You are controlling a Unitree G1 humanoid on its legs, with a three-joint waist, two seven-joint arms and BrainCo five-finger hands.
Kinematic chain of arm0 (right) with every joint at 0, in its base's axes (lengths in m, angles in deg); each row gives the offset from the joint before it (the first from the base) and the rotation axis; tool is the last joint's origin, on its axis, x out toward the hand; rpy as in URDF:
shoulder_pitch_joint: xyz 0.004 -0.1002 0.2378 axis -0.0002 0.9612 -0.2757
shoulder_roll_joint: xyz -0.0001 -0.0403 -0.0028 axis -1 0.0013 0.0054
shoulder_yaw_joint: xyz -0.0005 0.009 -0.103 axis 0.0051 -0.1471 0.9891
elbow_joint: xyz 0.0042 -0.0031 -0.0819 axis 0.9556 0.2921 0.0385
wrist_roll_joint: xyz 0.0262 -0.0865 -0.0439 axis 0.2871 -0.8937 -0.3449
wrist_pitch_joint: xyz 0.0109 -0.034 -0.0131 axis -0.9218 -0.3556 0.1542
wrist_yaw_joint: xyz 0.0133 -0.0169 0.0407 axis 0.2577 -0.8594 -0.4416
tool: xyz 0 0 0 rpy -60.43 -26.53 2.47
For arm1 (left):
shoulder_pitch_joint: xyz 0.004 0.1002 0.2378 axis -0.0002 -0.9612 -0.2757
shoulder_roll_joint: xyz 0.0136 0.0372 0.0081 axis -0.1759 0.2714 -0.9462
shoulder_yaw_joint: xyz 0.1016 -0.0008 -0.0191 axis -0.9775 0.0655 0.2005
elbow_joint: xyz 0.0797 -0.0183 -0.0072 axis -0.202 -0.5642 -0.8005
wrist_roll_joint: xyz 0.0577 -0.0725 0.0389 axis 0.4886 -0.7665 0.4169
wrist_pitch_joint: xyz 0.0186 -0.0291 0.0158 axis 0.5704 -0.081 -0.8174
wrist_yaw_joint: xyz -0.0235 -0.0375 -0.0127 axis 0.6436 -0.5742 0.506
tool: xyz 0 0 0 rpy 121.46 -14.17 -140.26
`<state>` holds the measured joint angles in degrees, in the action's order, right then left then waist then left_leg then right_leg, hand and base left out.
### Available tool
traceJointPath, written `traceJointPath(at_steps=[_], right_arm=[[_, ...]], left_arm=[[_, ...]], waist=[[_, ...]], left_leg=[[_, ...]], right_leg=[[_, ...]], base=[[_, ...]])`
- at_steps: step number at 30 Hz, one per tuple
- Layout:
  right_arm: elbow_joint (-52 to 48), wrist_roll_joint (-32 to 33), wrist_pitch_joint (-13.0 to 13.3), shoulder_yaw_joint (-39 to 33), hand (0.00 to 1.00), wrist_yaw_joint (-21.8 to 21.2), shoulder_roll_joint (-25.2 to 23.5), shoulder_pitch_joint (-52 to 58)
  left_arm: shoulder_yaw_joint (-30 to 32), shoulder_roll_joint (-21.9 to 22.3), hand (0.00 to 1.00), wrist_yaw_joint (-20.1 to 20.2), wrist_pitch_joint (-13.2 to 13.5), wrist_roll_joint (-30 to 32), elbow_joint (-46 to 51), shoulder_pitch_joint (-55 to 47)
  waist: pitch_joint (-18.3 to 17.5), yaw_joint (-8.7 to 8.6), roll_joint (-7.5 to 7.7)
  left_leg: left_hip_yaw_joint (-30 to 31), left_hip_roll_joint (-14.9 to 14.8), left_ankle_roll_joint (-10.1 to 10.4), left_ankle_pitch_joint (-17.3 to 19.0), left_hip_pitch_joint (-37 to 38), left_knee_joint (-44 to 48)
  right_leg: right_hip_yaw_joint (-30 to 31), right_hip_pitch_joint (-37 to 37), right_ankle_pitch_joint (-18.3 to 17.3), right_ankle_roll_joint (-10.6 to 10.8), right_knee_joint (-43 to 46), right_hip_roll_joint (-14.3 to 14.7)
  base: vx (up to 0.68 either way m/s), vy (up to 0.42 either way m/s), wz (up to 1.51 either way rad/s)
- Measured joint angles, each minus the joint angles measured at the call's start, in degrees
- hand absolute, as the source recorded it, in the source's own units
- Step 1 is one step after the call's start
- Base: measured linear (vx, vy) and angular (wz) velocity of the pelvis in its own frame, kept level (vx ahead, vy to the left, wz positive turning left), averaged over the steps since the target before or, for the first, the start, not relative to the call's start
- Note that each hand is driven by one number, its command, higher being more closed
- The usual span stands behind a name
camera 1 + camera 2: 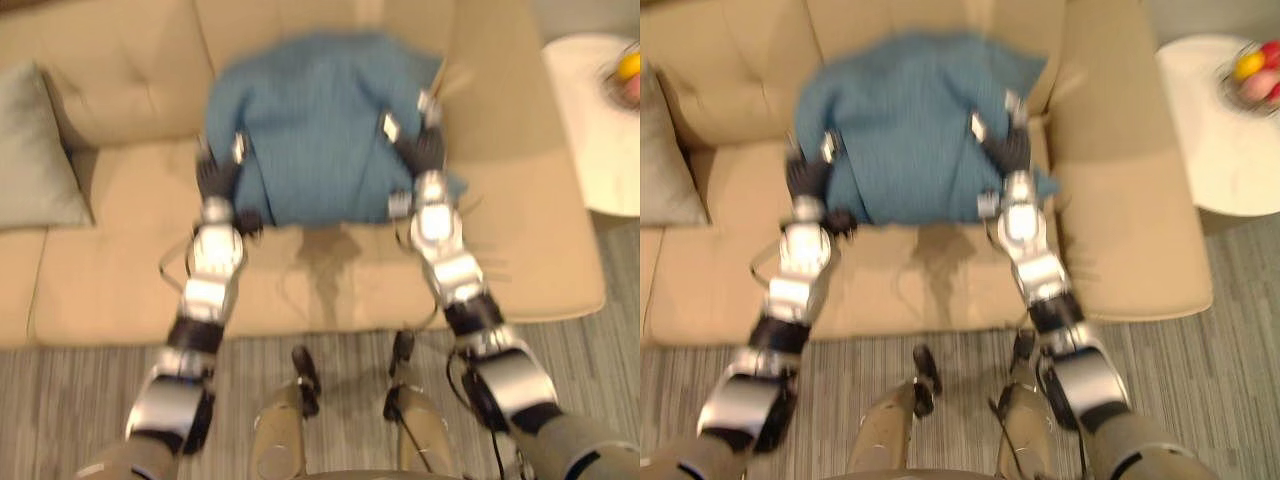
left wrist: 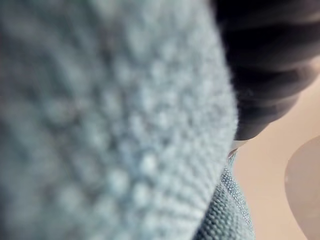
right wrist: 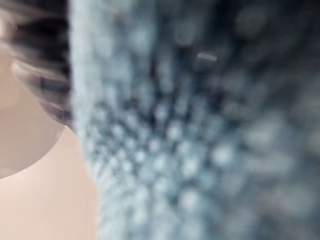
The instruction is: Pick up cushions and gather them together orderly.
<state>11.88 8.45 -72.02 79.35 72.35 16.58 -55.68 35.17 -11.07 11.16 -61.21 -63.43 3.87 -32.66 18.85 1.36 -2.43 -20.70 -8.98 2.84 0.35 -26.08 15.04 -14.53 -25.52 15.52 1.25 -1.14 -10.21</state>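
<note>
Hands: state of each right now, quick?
Left hand: against the left edge of the blue cushion; open or closed cannot be told.
Right hand: against its right edge; cannot be told either.

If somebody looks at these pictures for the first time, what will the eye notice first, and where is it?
First comes the big blue knitted cushion in the middle, over the beige sofa, with the left hand at its left edge and the right hand at its right edge. Next, a grey-green cushion leans at the sofa's left end. A white round table with bright fruit stands to the right.
</note>
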Motion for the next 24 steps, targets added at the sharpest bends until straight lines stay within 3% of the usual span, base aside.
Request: traceJointPath(at_steps=[4,5,6,10,13,18,24], right_arm=[[8.01,-3.40,-0.24,-6.61,1.00,6.48,-2.57,-17.50],[10.31,-4.07,-0.41,-7.75,1.00,8.15,-2.53,-21.78],[11.22,-4.10,-0.56,-8.12,0.00,9.20,-2.48,-23.94],[17.46,-3.95,-0.95,-9.14,0.00,14.07,-0.19,-36.07],[24.54,-2.08,-1.30,-9.04,0.00,13.55,3.77,-42.77],[28.01,5.17,-3.53,-9.02,0.00,8.31,9.92,-43.74],[28.81,12.48,-4.28,-8.37,0.00,3.66,10.31,-38.13]], left_arm=[[0.86,-3.41,1.00,-4.09,0.00,2.38,-7.67,20.00],[0.79,-4.00,0.00,-4.50,0.00,2.80,-10.97,25.56],[0.71,-4.36,0.00,-4.79,0.00,2.93,-12.60,28.44],[0.62,-6.19,0.00,-5.97,0.27,1.66,-23.44,44.20],[0.31,-6.64,0.00,-3.34,-0.64,-2.77,-29.55,50.56],[0.61,-6.82,0.00,2.46,-3.06,-5.95,-33.97,50.75],[4.94,-4.01,0.00,6.52,-3.55,-9.42,-34.20,43.18]], waist=[[2.04,0.61,-0.02],[2.05,0.59,-0.02],[2.06,0.59,-0.01],[2.37,-0.21,0.29],[4.79,-0.43,0.35],[7.31,-0.42,0.34],[8.46,-0.35,0.37]], left_leg=[[1.27,0.04,-0.53,-2.26,-5.71,-0.09],[1.75,0.15,-0.64,-2.79,-7.12,-0.43],[1.89,0.22,-0.64,-3.14,-7.78,-0.77],[3.55,1.60,-0.61,-7.61,-11.31,-6.71],[4.60,2.37,-0.33,-11.20,-11.53,-12.29],[5.79,2.98,-0.27,-14.96,-12.69,-18.68],[5.66,2.88,-0.31,-14.99,-15.24,-18.25]], right_leg=[[-1.13,-4.94,1.33,-0.92,-0.01,0.02],[-1.47,-6.15,1.51,-1.11,-0.06,0.02],[-1.64,-6.80,1.66,-1.28,-0.13,0.02],[-3.40,-10.98,2.69,-1.72,-1.52,-0.10],[-4.75,-12.38,3.13,-2.09,-2.45,0.13],[-6.05,-15.10,3.40,-2.19,-3.15,0.41],[-5.95,-17.03,3.45,-2.12,-3.11,0.15]], base=[[-0.12,-0.028,0.17],[-0.08,-0.017,0.19],[-0.07,-0.017,0.20],[-0.05,-0.022,0.26],[-0.04,-0.021,0.23],[0.00,0.056,0.16],[0.03,0.098,0.06]])
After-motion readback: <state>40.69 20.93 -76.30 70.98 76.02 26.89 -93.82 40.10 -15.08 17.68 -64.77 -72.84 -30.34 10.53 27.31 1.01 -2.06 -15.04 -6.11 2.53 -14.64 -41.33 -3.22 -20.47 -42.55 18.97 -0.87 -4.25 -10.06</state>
